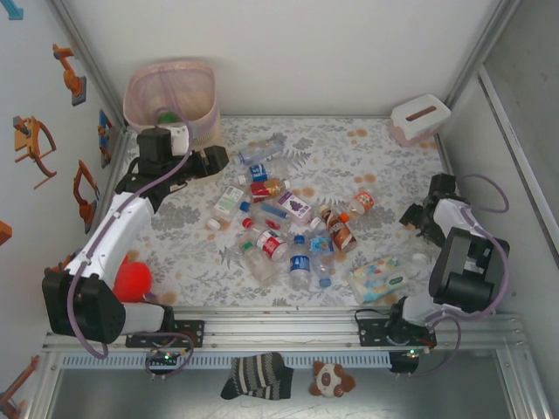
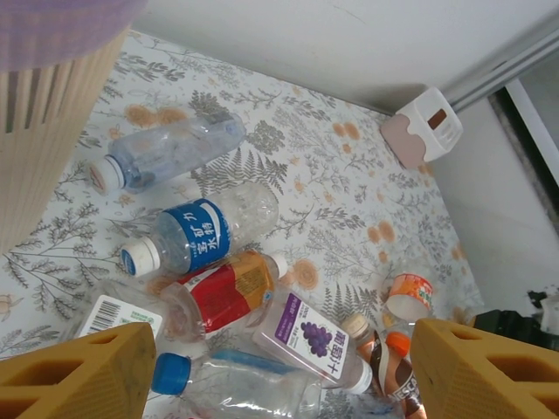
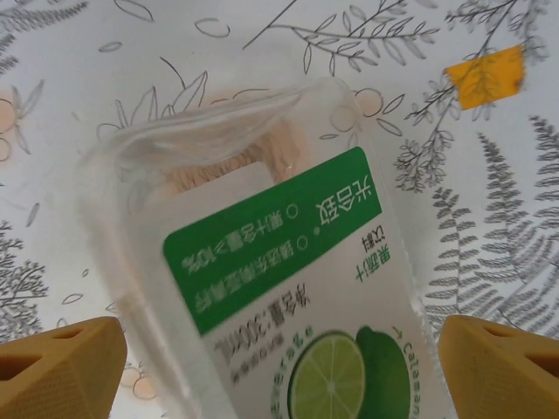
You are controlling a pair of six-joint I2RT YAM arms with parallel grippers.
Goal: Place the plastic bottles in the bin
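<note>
Several plastic bottles (image 1: 279, 218) lie scattered in the middle of the floral table. The beige bin (image 1: 131, 100) with its pink liner stands at the back left, and a green bottle (image 1: 166, 116) lies inside it. My left gripper (image 1: 217, 161) hangs open just right of the bin, above a blue-label bottle (image 2: 196, 234), a red-label bottle (image 2: 223, 291) and a grape-label bottle (image 2: 314, 336). My right gripper (image 1: 417, 218) is low at the table's right side. In its wrist view the gripper (image 3: 284, 349) stands open, with a clear lime-label bottle (image 3: 288, 262) lying between the fingers.
A white tissue box (image 1: 419, 118) sits in the back right corner. A pastel wipes pack (image 1: 378, 278) lies near the front right. A red object (image 1: 133, 279) rests by the left arm's base. The bin's ribbed wall (image 2: 44, 131) is close on the left gripper's left.
</note>
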